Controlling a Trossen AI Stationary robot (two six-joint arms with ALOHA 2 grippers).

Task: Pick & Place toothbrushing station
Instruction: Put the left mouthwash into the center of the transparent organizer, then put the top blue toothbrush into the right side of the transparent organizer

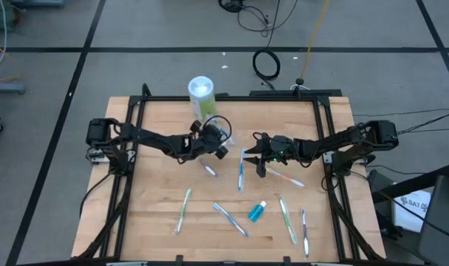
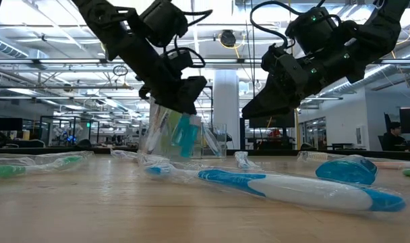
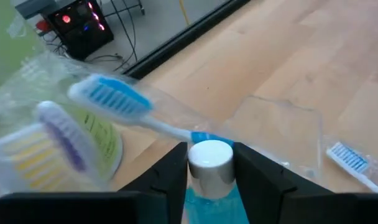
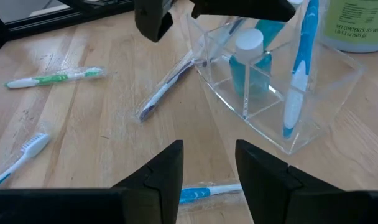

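A small clear plastic container (image 4: pixel 282 99) stands mid-table on its base, and it also shows in the low view (image 2: pixel 166 135). In it stand a white-capped teal tube (image 4: pixel 250 59) and a blue-and-white toothbrush (image 4: pixel 296 74). My left gripper (image 1: pixel 213 144) hangs over the container, shut on a second teal tube (image 3: pixel 209 163). Wrapped toothbrushes (image 3: pixel 108 96) rise just beyond its fingers. My right gripper (image 4: pixel 207 168) stands open a little to the container's right (image 1: pixel 258 154), with nothing between its fingers. My left gripper pinches the teal tube between its two fingers, at and just under the white cap (image 3: pixel 209 155). The fingers (image 3: pixel 174 180) slant down from the table's left. The tube is tilted, its body (image 2: pixel 185 135) down inside the container. Whether its lower end rests on the bottom, I cannot tell.
A tall green-and-white canister (image 1: pixel 201 92) stands just behind the container. Several wrapped toothbrushes lie scattered over the table's near half (image 1: pixel 183 209), (image 1: pixel 286 218), and one lies under my right gripper (image 1: pixel 240 171). Another teal tube (image 1: pixel 257 212) lies among them.
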